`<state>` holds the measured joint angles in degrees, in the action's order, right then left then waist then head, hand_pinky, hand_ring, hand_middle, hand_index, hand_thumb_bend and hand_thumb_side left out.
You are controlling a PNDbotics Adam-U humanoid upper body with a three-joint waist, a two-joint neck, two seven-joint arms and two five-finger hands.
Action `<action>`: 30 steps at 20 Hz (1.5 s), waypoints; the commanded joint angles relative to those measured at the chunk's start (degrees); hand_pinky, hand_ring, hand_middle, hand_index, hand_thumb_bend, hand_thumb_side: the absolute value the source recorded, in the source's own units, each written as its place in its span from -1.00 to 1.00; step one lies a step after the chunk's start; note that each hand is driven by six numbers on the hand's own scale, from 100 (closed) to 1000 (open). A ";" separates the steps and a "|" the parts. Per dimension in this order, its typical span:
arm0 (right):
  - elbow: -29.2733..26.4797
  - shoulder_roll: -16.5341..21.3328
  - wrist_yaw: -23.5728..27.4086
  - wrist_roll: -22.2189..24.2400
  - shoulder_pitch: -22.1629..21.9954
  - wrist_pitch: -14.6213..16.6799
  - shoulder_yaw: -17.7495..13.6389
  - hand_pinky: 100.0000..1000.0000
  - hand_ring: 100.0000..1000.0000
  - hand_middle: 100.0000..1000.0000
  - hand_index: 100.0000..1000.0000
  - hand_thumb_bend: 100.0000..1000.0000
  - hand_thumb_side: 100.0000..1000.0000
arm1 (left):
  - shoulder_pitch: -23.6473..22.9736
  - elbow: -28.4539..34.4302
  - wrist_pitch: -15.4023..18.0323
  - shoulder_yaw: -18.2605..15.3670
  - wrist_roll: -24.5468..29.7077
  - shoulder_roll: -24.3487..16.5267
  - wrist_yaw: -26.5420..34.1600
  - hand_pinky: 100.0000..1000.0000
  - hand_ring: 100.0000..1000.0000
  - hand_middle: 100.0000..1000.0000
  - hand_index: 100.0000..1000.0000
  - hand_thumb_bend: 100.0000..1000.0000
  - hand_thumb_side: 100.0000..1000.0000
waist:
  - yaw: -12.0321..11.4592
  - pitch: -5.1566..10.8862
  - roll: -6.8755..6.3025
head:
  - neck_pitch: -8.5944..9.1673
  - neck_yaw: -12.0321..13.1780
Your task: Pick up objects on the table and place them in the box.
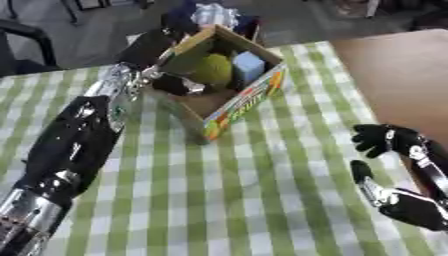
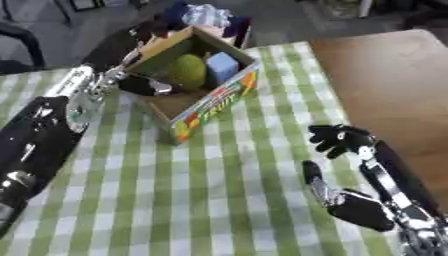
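While the left hand (image 1: 175, 82) straddles the left wall of the box (image 1: 249, 102) at upper centre, its fingers' state cannot be told; any release should be kept low inside. The right hand (image 2: 337, 140) is held open, lower right.

Near of the box (image 1: 229, 95), the checked worktop (image 1: 236, 200) lies open. The left hand (image 1: 179, 84) blocks the box's left opening. A green ball (image 1: 213, 69) and blue block (image 1: 248, 66) fill its far part.

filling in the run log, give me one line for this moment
left hand: astride cardboard box's left wall, beside green fruit | light blue block: in box | right hand: open, idle over checkered tablecloth
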<state>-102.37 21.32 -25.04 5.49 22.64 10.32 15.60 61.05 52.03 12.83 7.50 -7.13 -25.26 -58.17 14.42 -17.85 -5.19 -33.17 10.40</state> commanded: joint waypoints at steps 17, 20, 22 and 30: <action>-0.41 0.83 0.28 -1.48 -0.68 -0.62 -1.88 0.10 0.26 0.31 0.69 -0.93 -0.01 | -26.51 47.06 -7.78 -8.59 -6.30 -17.43 50.37 0.48 0.22 0.33 0.66 -0.22 0.27 | -8.32 3.50 2.47 | -1.99 -2.13; -0.62 0.86 0.27 -1.64 -0.71 -0.70 -2.02 0.10 0.26 0.31 0.70 -0.94 -0.03 | -31.68 49.69 -7.87 -10.40 -7.51 -14.14 52.31 0.46 0.18 0.28 0.63 -0.31 0.29 | -9.52 4.14 3.10 | -3.01 -2.30; -0.86 0.89 0.44 -1.86 -0.74 -0.78 -2.20 0.10 0.26 0.31 0.70 -0.95 -0.04 | -34.56 50.81 -7.87 -10.90 -7.89 -11.68 53.32 0.46 0.16 0.22 0.62 -0.38 0.33 | -10.08 4.67 3.46 | -4.19 -2.30; -2.62 0.86 1.76 -2.65 -0.83 -0.78 -2.79 0.11 0.26 0.32 0.72 -1.00 -0.09 | -42.70 55.83 -6.14 -9.73 -4.66 -4.17 55.91 0.43 0.07 0.10 0.58 -0.60 0.43 | -11.65 6.20 4.26 | -10.50 -1.75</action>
<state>-103.18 21.37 -23.99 3.26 21.01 9.48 13.47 18.04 106.26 6.32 -2.07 -12.31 -29.36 -2.58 2.78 -12.67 -0.90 -42.68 8.53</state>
